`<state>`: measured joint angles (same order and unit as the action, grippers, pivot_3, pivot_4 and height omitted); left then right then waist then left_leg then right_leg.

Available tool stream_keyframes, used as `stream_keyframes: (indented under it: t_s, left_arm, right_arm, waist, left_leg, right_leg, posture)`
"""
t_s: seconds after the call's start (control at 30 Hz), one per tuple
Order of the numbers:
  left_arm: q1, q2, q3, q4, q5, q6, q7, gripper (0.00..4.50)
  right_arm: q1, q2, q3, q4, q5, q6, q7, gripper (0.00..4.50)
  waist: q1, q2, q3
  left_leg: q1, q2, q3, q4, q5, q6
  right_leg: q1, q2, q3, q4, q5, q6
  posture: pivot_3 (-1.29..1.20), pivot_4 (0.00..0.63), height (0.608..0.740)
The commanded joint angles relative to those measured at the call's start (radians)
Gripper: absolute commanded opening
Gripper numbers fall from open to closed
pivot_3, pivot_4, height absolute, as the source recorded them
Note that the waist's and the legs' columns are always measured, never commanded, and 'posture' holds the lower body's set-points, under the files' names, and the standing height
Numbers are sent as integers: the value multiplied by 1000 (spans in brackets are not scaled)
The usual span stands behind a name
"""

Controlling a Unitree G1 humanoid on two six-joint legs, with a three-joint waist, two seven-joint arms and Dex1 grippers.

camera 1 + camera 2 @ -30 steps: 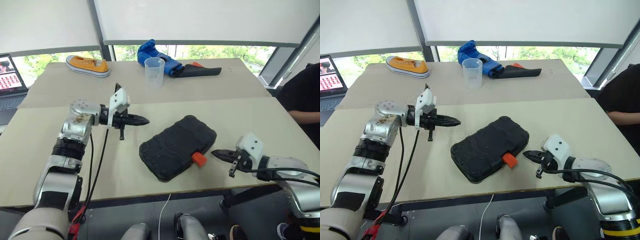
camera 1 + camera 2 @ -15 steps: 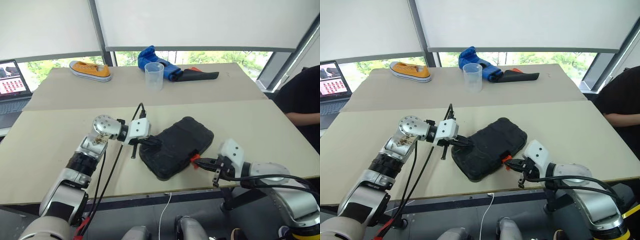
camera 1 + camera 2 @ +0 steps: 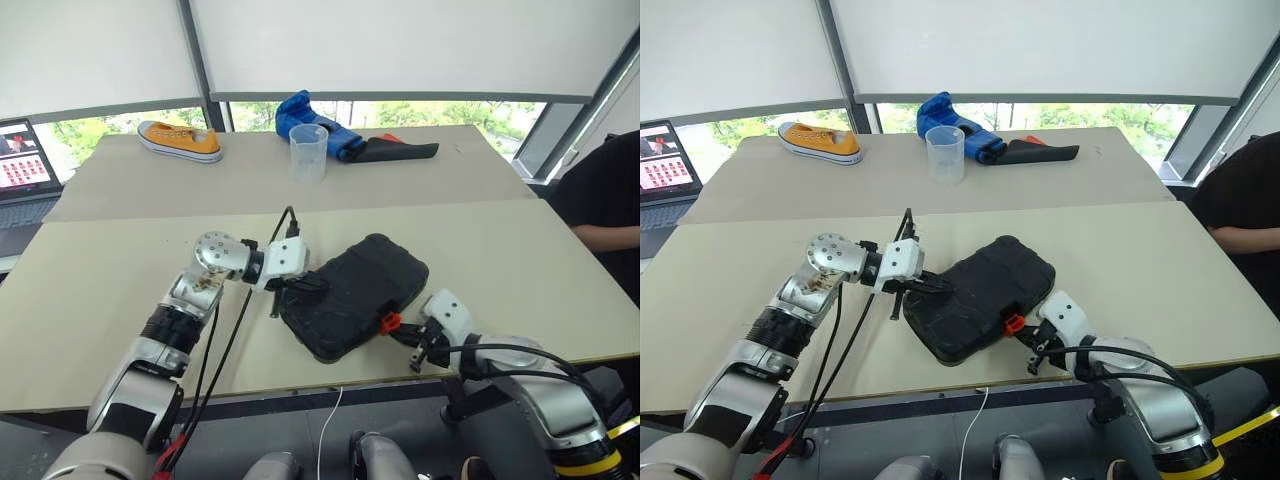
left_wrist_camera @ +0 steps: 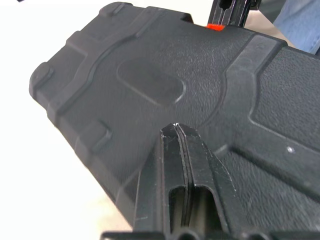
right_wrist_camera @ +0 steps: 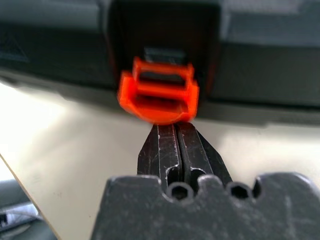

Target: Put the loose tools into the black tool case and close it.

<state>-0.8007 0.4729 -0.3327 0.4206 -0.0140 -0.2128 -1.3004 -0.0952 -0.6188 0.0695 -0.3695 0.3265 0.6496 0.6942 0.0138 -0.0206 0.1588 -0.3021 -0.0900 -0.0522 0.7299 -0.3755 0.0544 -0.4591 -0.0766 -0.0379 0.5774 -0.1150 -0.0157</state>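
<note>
The black tool case (image 3: 355,295) lies closed and slanted on the near table, its lid up. Its small orange latch (image 3: 388,323) sticks out from the edge facing me. My left gripper (image 3: 318,284) is shut, and its tips rest on or just over the lid (image 4: 150,75) near the case's left end. My right gripper (image 3: 405,335) is shut too. Its tips (image 5: 175,126) sit right under the latch (image 5: 159,95), touching or almost touching it. The loose tools are out of view.
On the far table are an orange shoe (image 3: 180,140), a clear plastic cup (image 3: 309,152), a blue cloth (image 3: 315,115) and a dark flat pouch (image 3: 400,150). A laptop (image 3: 20,160) sits at far left. A person (image 3: 610,200) sits at right. The table's front edge runs just below the case.
Both arms came down and inward to the case. The left gripper swung right onto the lid. The right gripper slid left up to the orange latch. Both stayed shut.
</note>
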Motion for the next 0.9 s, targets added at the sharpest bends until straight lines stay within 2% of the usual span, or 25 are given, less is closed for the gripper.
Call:
stream_keyframes:
  t_s: [0.03,0.2,0.57,0.67,0.8,0.9]
  left_arm:
    - [-8,6,-91,96,139,-172,32,12]
    - [-16,-17,-87,123,122,-169,22,12]
    - [-2,-19,-85,135,119,-182,24,12]
    - [0,-18,-84,136,122,-184,27,12]
    - [0,-3,-78,145,126,-192,32,12]
    - [0,-2,-78,148,127,-196,35,12]
  right_arm:
    - [-77,17,-81,-117,74,16,-17,0]
    - [-127,6,-92,-131,88,49,-17,0]
    - [-142,7,-51,-84,53,34,0,0]
    - [-135,-7,-57,-84,48,28,5,0]
    - [-83,-77,-171,-155,123,79,42,0]
    - [-43,-99,-176,-127,106,56,43,0]
  waist:
    - [0,0,0]
    - [-8,0,0]
    - [-5,2,-1]
    - [-3,3,-1]
    - [-1,3,-1]
    - [-2,3,-1]
  left_leg:
    - [0,0,0,0,0,0]
    - [0,1,1,0,0,0]
    - [0,1,0,-1,0,1]
    - [1,0,1,-1,-1,2]
    - [0,0,0,-1,-1,2]
    - [1,1,0,-1,-1,2]
  right_leg:
    - [0,0,0,0,0,0]
    - [0,0,1,0,-4,6]
    - [0,0,0,1,-4,6]
    - [0,0,0,0,0,1]
    - [0,0,0,0,-2,2]
    - [1,0,0,0,-4,7]
  posture:
    - [0,150,724]
    - [0,150,724]
    - [0,150,724]
    - [0,150,724]
    - [0,150,724]
    - [0,150,724]
